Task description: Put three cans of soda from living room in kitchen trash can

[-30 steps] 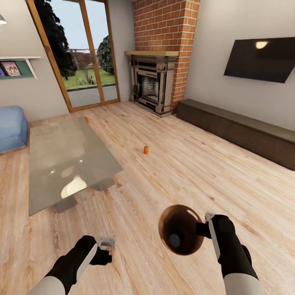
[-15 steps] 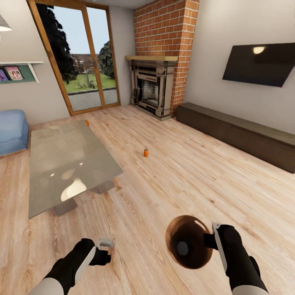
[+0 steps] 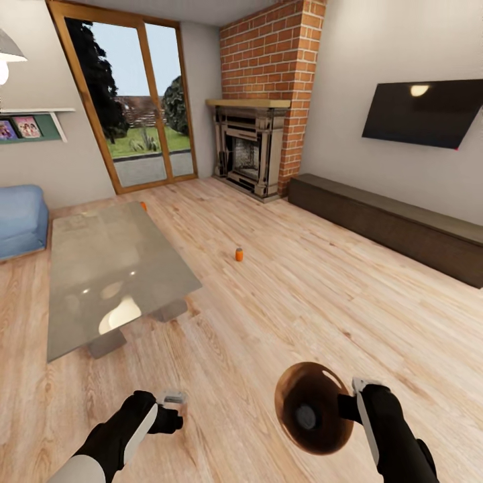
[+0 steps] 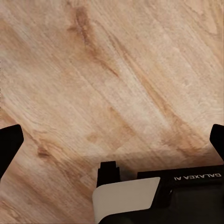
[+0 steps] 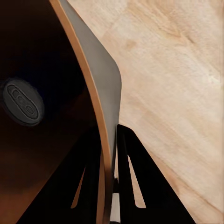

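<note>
**Inspector:** Report the bin's position.

**Assistant:** The tash can point(image 3: 314, 408) is carried off the wood floor point(image 3: 288, 295), tipped so its dark inside faces the head camera. The right gripper point(image 3: 348, 407) grips it at the rim. The right wrist view adds the detail: the copper wall point(image 5: 100, 107) runs edge-on between two dark fingers point(image 5: 140, 186), one inside and one outside, closed onto it. A grey oval point(image 5: 22, 102) sits deep in the bin's bottom.

**Inspector:** Cans?

**Assistant:** One can of soda point(image 3: 239, 253) stands upright on the floor, well apart from the robot, between the glass coffee table point(image 3: 107, 268) and the brick fireplace point(image 3: 251, 151). A second orange can point(image 3: 143, 206) shows at the table's far corner, partly hidden. Neither wrist view shows them.

**Inspector:** Left arm?

**Assistant:** Held low and forward, forearm angled inward, left gripper point(image 3: 173, 402) over bare floor. The left wrist view shows its dark fingertips point(image 4: 10, 144) at opposite edges, spread wide, nothing between them but planks.

**Inspector:** Right arm?

**Assistant:** Extended forward at the lower right, wrist turned toward the bin.
</note>
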Controlling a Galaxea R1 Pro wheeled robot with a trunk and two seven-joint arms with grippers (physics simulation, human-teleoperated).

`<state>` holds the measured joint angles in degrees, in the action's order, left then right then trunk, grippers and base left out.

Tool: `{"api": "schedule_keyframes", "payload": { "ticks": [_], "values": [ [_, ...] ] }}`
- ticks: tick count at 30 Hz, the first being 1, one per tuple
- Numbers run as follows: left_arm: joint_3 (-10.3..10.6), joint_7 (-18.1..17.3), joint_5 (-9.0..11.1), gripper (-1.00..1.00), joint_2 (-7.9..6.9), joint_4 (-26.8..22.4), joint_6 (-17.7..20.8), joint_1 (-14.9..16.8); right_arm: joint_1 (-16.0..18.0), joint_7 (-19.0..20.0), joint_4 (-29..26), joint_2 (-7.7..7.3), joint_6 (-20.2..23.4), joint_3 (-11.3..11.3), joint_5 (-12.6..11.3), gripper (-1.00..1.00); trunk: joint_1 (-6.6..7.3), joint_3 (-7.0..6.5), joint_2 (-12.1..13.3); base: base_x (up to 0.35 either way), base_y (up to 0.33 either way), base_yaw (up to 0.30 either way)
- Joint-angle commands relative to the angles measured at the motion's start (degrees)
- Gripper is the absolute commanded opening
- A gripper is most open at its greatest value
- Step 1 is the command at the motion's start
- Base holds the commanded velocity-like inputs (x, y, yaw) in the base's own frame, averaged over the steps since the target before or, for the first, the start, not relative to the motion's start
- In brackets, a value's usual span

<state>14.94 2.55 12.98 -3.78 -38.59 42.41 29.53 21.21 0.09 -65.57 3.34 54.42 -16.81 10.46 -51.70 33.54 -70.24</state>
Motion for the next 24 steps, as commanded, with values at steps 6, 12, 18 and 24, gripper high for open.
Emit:
{"api": "schedule_keyframes", "payload": {
  "ticks": [6, 12, 18, 24],
  "values": [
    [0.04, 0.0, 0.01, 1.0, 0.02, 0.0, -0.27, 0.0, -0.35, 0.33, 0.0, 0.0, -0.87, -0.04, -1.02, -1.0, 0.0, -0.5, 0.0, 0.0, 0.0, 0.0],
    [0.06, -0.03, 0.01, 1.0, 0.03, -0.04, -0.3, 0.0, -1.04, 0.8, 0.15, 0.11, -2.31, -0.01, -1.16, -1.0, 0.0, -0.62, 0.0, 0.0, 0.0, 0.0],
    [0.08, -0.01, -0.03, 1.0, 0.06, -0.08, -0.31, 0.0, -1.8, 1.1, 0.49, 0.3, -4.94, 0.06, -1.22, -1.0, 0.0, -0.65, 0.0, 0.0, 0.0, 0.0],
    [0.09, -0.03, -0.01, 1.0, 0.03, -0.08, -0.31, 0.0, -2.01, 1.04, 0.93, 0.4, -5.45, 0.19, -1.18, -1.0, 0.0, -0.65, 0.0, 0.0, 0.0, 0.0]
  ]
}}
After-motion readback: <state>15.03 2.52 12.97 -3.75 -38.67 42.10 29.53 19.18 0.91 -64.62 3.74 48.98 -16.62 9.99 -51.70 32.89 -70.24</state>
